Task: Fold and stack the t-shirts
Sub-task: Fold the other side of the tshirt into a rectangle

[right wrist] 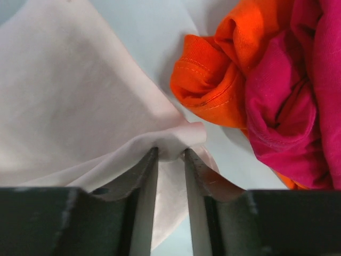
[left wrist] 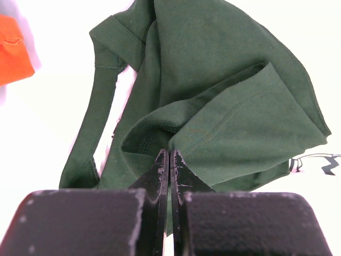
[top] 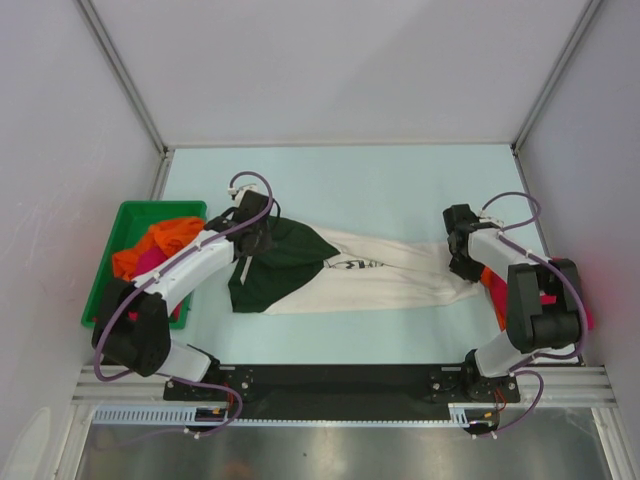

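Note:
A cream t-shirt (top: 380, 285) with dark green sleeves (top: 285, 260) lies stretched sideways across the middle of the table, with part of its black print showing. My left gripper (top: 255, 232) is at its left end. In the left wrist view that gripper (left wrist: 169, 152) is shut on a fold of the green cloth (left wrist: 224, 80). My right gripper (top: 462, 250) is at the shirt's right end. In the right wrist view it (right wrist: 171, 152) is still part open, with a bunched edge of the cream cloth (right wrist: 69, 96) between its fingertips.
A green plastic bin (top: 105, 270) at the left holds crumpled orange (top: 165, 238) and pink tees. By the right arm lies a heap of an orange tee (right wrist: 224, 69) and a magenta tee (right wrist: 298, 96), close beside the right gripper. White walls close off the table's back and sides.

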You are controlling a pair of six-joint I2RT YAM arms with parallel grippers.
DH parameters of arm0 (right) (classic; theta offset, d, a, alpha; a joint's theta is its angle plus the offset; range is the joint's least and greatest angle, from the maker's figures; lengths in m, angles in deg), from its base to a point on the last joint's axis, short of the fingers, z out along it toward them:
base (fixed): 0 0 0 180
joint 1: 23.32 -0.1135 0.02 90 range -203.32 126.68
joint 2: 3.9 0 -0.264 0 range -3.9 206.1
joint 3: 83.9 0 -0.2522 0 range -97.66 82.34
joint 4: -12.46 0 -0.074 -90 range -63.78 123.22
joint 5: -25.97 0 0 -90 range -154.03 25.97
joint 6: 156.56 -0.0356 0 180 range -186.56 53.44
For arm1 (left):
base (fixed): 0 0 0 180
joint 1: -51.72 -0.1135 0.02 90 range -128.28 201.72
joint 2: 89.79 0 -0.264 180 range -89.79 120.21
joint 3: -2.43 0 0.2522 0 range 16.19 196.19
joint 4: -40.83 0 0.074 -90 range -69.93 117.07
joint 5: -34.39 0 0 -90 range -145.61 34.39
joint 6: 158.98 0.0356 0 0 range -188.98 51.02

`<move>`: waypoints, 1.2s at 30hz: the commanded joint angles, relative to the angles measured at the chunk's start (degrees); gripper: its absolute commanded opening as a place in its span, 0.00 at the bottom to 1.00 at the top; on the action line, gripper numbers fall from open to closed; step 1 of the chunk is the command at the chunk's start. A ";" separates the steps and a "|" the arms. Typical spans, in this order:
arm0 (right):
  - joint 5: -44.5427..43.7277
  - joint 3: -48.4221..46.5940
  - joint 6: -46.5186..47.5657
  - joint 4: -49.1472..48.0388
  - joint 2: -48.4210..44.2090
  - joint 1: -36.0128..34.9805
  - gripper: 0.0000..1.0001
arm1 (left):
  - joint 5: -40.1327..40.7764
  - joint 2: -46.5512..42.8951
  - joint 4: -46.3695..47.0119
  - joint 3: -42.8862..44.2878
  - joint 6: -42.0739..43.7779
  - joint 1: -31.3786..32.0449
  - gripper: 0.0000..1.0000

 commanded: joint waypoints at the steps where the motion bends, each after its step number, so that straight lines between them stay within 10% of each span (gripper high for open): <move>1: -0.32 0.73 -0.09 -1.63 0.81 0.37 0.28 | 0.50 0.05 1.03 2.64 0.71 0.45 0.00; 14: 0.38 0.99 0.09 -3.66 0.36 0.28 0.45 | 0.24 0.49 1.03 2.82 0.18 0.45 0.00; 23: 1.17 1.70 -0.88 -4.62 0.90 0.11 0.00 | 0.32 0.14 0.77 2.64 0.62 0.54 0.00; 36: -5.42 -9.62 -1.41 3.72 -7.63 -3.85 0.00 | 3.58 -6.18 -0.19 4.48 0.97 0.54 0.00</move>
